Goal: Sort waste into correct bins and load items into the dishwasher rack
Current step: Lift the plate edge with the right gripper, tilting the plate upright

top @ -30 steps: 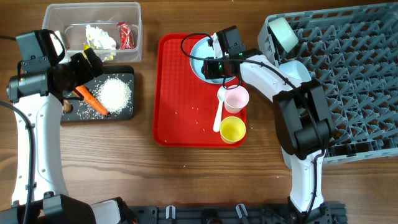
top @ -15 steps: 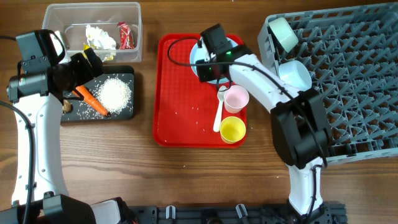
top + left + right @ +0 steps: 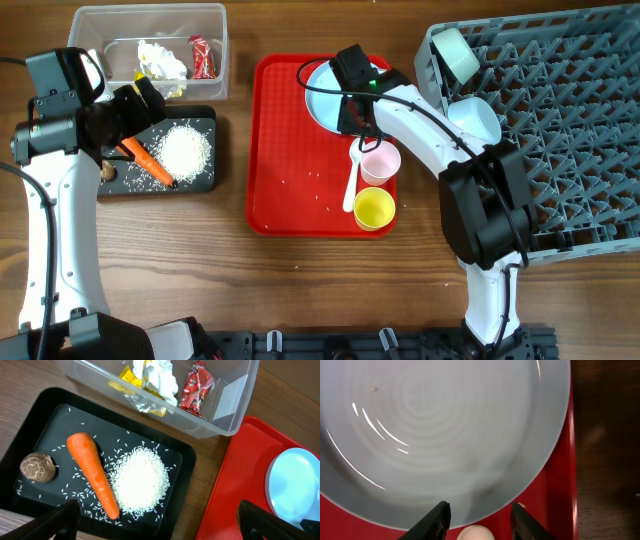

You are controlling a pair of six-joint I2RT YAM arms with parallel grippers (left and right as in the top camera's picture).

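Waste sorting looks finished: tissue (image 3: 160, 372) and wrappers (image 3: 199, 387) lie in the clear tub (image 3: 235, 415). Carrot (image 3: 93, 474) and rice (image 3: 140, 482) sit on the black tray (image 3: 45, 420), beneath the left gripper (image 3: 157, 520), whose fingers are spread wide. Two bowls (image 3: 472, 118) are in the rack (image 3: 560, 120). The right gripper (image 3: 479, 510), fingers parted and empty, hovers over the plate (image 3: 445, 425) at its rim. Cups (image 3: 380, 160) and spoon (image 3: 352, 180) are not yet loaded.

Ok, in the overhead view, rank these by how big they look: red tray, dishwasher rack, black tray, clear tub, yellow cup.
1. dishwasher rack
2. red tray
3. clear tub and black tray: similar footprint, left unranked
4. yellow cup
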